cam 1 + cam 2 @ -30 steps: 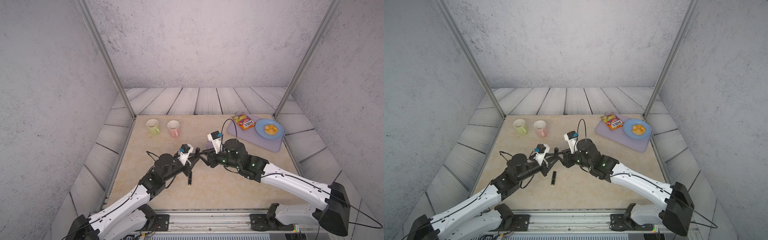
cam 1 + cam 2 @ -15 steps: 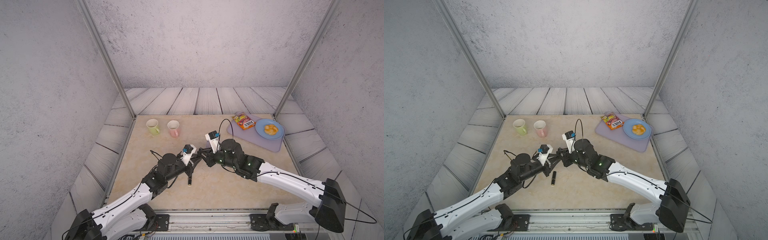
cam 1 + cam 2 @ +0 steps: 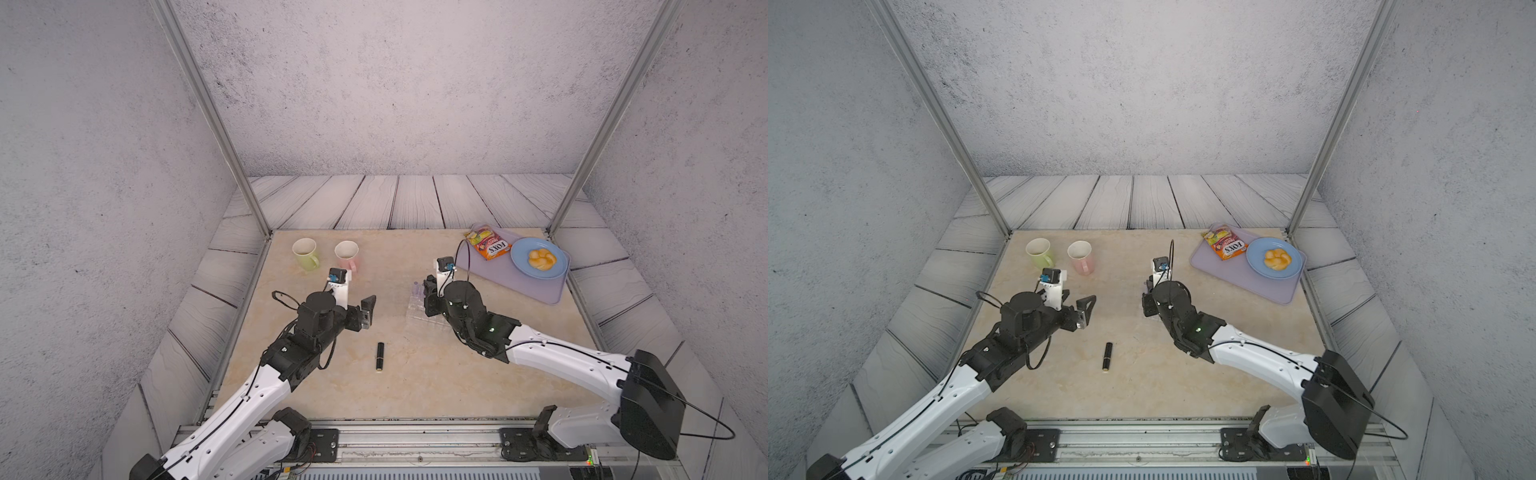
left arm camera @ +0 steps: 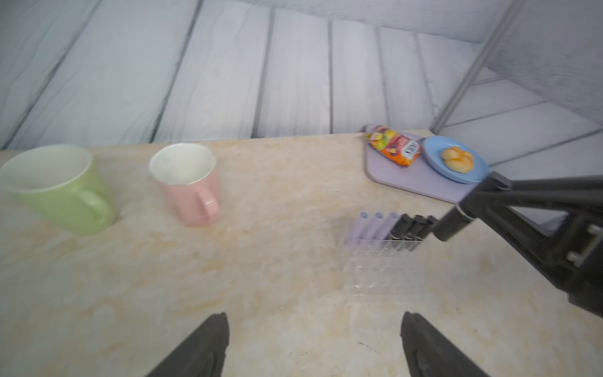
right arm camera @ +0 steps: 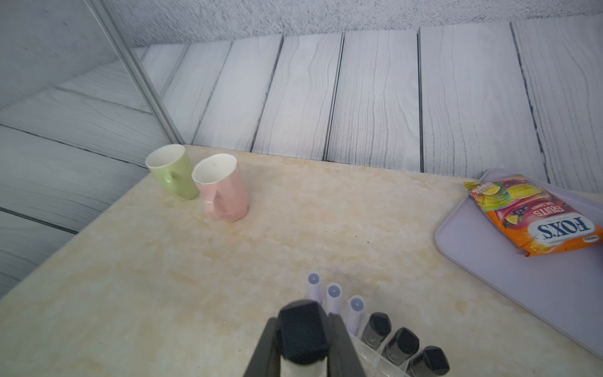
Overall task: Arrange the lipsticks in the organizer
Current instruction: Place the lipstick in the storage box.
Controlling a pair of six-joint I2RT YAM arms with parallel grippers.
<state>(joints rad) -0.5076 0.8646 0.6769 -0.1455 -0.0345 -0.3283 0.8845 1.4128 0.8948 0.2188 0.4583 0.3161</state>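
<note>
- The left gripper (image 4: 314, 326) hangs at 9 o'clock from the organizer (image 4: 381, 274), with its fingers spread and empty. A careless swing toward 11 o'clock could clip the pink mug (image 3: 347, 253), which stands near.
- The loose black lipstick (image 3: 380, 356) lies flat on the bench (image 3: 415, 390), at 7 o'clock from the organizer and well apart from it. Being round, it would likely roll away if a finger met it off-centre.
- The right gripper (image 5: 303, 323) hovers over the organizer, its fingers pinching the held black lipstick (image 5: 301, 339).
- If that tube comes down tilted or lands on a cell wall, I judge it could jam, topple, or drag the light clear organizer along. The fingers could also knock the lilac lipsticks (image 5: 334, 295) just beside them.
- Mugs: two, at 10 o'clock on the bench. One is the green mug (image 3: 305, 253) and one is pink.
- Lipsticks: eight. Three lilac ones and three standing black lipsticks (image 5: 401, 346) fill one row of the organizer. One black is held and one black is loose.
- Organizer: one, with most of its cells empty.
- At 2 o'clock there is one lilac tray (image 3: 540, 291). It carries one candy bag (image 3: 488, 246) and one blue plate (image 3: 552, 272) with one bun (image 3: 541, 258).
</note>
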